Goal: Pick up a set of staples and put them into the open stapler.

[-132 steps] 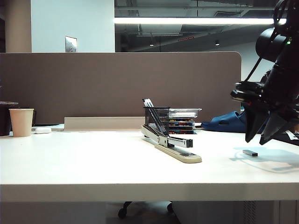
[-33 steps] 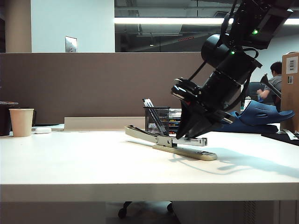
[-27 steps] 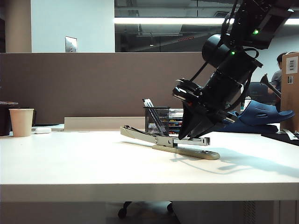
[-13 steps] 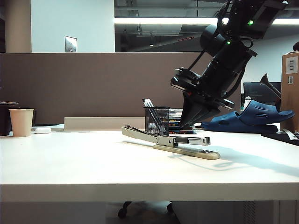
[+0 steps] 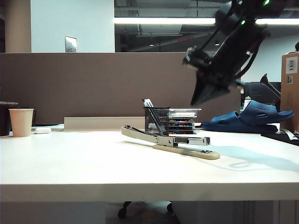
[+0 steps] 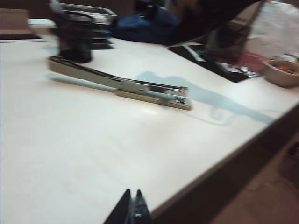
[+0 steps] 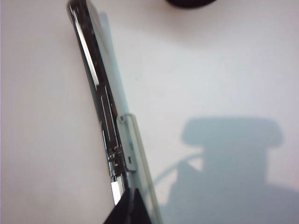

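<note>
The stapler (image 5: 174,142) lies on the white table, its grey arm folded back toward the left and its silver magazine (image 5: 194,140) level over the beige base. My right gripper (image 5: 195,100) hangs well above the magazine end, shut, with nothing seen between its fingers. In the right wrist view its tips (image 7: 132,191) are pressed together over the stapler (image 7: 105,107). My left gripper (image 6: 132,192) is shut near the table's front edge, far from the stapler (image 6: 140,87). The set of staples is not in view as a separate piece.
A black mesh pen holder (image 5: 156,120) and stacked trays (image 5: 183,120) stand just behind the stapler. A paper cup (image 5: 21,122) is at far left, a blue shoe (image 5: 254,116) and a cardboard box (image 5: 290,88) at right. A brown partition runs along the back.
My right gripper has lifted off the stapler's magazine, up and to the right, and its jaws have closed. The stapler has stayed put over the last half second.
</note>
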